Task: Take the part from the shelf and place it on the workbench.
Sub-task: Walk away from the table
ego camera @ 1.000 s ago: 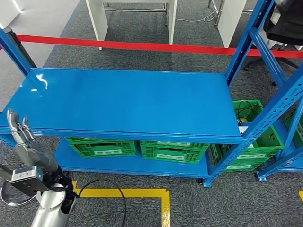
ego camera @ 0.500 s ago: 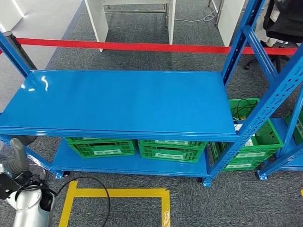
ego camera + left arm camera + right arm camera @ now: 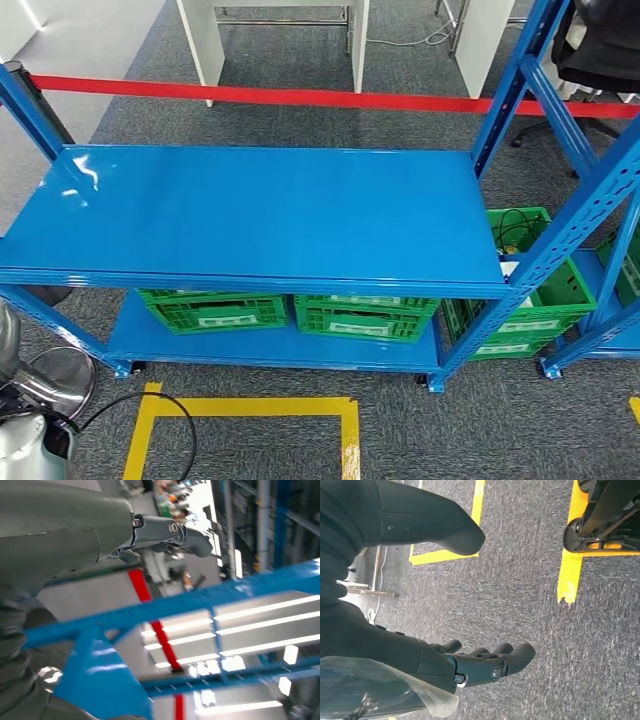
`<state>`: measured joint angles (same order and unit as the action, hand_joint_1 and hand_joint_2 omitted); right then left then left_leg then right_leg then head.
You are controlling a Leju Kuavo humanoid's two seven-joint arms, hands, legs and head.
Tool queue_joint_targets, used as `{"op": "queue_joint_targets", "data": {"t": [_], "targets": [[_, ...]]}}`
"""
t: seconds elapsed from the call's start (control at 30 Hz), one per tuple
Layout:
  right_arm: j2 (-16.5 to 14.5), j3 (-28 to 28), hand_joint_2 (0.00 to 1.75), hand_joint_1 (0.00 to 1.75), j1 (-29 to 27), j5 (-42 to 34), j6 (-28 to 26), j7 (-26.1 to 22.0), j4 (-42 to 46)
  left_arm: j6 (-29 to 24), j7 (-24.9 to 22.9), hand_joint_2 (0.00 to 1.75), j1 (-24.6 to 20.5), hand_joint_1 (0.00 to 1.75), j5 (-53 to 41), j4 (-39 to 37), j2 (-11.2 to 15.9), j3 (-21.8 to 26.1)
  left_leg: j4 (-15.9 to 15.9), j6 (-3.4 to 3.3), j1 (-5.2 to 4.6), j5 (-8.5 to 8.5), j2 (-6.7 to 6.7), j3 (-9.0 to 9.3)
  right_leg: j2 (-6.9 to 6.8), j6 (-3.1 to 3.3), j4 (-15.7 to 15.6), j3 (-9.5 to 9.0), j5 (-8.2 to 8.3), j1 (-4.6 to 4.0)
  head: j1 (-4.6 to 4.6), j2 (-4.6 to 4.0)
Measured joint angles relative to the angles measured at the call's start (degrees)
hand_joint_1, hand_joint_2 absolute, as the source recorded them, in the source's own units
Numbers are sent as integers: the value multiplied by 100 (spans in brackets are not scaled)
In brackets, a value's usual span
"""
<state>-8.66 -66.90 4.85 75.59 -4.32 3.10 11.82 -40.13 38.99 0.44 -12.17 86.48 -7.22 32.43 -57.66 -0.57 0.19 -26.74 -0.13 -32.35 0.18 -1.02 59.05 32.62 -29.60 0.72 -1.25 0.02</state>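
The blue shelf (image 3: 256, 215) is filling the head view with its upper deck bare, and the part to be taken is not identifiable anywhere on it; two stacks of green crates (image 3: 215, 310) are sitting on the deck below, presumably as storage, their pale labels too small to read. The right hand (image 3: 482, 662) is hanging low over grey carpet with fingers extended and holding nothing, which suggests an idle arm. The left hand (image 3: 124, 527) is sitting beside the shelf's blue frame, fingers extended and nothing gripped.
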Motion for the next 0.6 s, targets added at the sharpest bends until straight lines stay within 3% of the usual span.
{"op": "queue_joint_targets", "data": {"t": [0.07,0.13,0.17,0.2,0.23,0.3,0.37,0.5,0.53,0.6], "targets": [[2,5,175,0,7,13,-4,-1,0,0,0,175,-84,0,-88,-397,74,265,29,-57,21,22,11,6,-3,-29,482,241,-284,2,28,0],[2,9,175,0,3,17,-7,-2,0,0,0,175,-165,0,-287,-880,163,522,27,-80,15,22,22,-6,-6,-43,1222,599,-598,1,49,0],[2,10,175,0,-5,17,-13,-1,0,0,0,175,-212,0,-457,-1150,209,643,26,-83,10,22,26,-9,-7,-47,1460,718,-651,1,47,0],[2,10,175,0,-10,17,-24,-1,0,0,0,175,-269,0,-687,-1441,261,768,24,-84,7,22,25,-10,-7,-45,1499,742,-596,0,49,0],[3,10,175,0,-12,17,-39,-1,0,0,0,175,-335,0,-994,-1770,317,909,21,-83,6,21,23,-8,-7,-36,1304,650,-440,0,49,0],[8,10,175,0,0,15,-68,-1,0,0,0,175,-475,0,-1726,-2456,427,1221,4,-61,0,12,19,-6,-9,-5,513,256,-82,-4,49,0],[13,12,175,0,13,8,-81,-1,0,-1,-1,175,-605,0,-2440,-3121,526,1595,-26,-2,-16,3,18,-21,4,37,-3,-17,52,-12,46,0],[11,13,175,0,-10,-4,-84,1,0,-5,-15,175,-771,0,-3332,-4039,620,2330,-61,127,-9,-27,17,-36,13,139,-81,-59,76,-8,40,0],[10,13,175,0,-10,-5,-84,-2,0,-6,-22,175,-797,0,-3498,-4209,634,2511,-200,160,-2,-127,16,-92,9,169,-93,-63,88,4,27,0],[9,14,175,0,-7,-5,-84,-9,0,-7,-34,175,-833,0,-3712,-4502,652,2832,-840,218,16,-486,15,-366,3,203,-102,-65,94,13,-1,0]]}}
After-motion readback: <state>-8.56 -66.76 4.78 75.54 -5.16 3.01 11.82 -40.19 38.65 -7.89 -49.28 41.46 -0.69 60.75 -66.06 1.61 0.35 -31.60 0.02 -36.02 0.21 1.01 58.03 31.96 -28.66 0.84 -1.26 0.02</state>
